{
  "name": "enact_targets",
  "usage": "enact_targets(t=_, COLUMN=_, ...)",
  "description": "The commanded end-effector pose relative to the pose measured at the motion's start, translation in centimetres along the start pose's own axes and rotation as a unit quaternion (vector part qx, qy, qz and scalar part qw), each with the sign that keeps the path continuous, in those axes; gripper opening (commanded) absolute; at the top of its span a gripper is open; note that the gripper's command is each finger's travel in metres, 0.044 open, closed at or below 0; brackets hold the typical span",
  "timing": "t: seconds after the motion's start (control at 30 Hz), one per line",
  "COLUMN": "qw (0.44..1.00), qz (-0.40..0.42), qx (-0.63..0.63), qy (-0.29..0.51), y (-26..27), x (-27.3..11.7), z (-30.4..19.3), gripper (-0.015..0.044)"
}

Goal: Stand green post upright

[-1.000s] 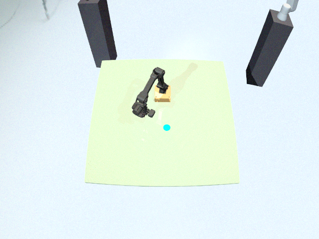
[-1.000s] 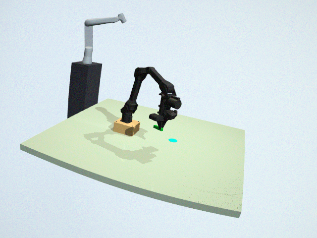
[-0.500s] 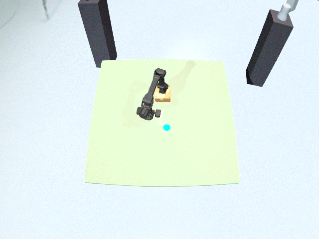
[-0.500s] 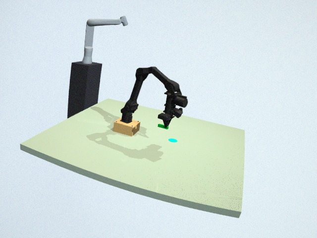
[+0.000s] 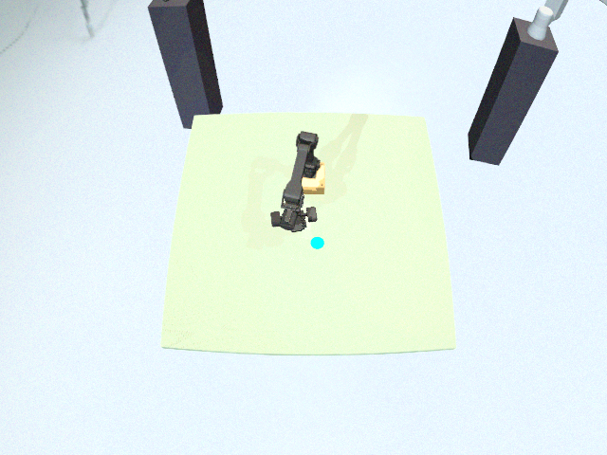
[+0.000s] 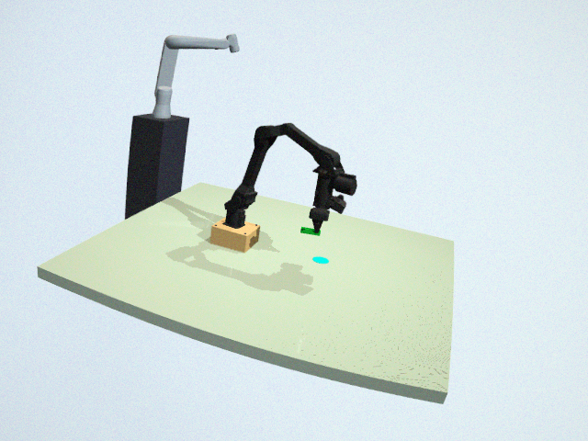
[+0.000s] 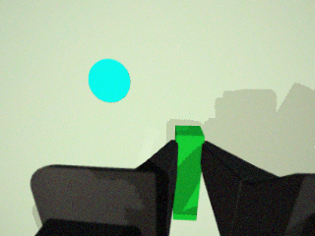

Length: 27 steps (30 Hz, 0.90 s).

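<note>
The green post lies roughly level between the fingertips, held above the table; the arm hides it in the top view. My gripper points down and is shut on the post, near one end of it. The cyan circle is a flat disc on the table, with nothing on it. In the wrist view it is up and to the left of the post. In the top view it is below and to the right of the gripper.
The arm's tan base block stands on the pale green table. Dark pillars stand beyond the table edge, one bearing a grey arm. Arm shadows fall on the table.
</note>
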State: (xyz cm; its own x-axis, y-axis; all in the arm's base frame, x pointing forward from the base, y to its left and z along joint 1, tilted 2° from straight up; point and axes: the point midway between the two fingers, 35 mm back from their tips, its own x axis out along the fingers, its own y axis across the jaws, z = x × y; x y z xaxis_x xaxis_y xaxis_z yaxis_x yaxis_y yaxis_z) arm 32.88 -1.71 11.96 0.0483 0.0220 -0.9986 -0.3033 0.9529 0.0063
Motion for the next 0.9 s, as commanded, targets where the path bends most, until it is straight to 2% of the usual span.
enact_targets(t=0.0, qw=0.999, qz=0.0, qx=-0.048, qy=0.001, y=1.3, x=-0.1, z=0.6, gripper=0.0023)
enact_targets(t=0.87, qw=0.952, qz=0.003, qx=-0.305, qy=-0.002, y=9.6, x=-0.8, z=2.7, gripper=0.0023)
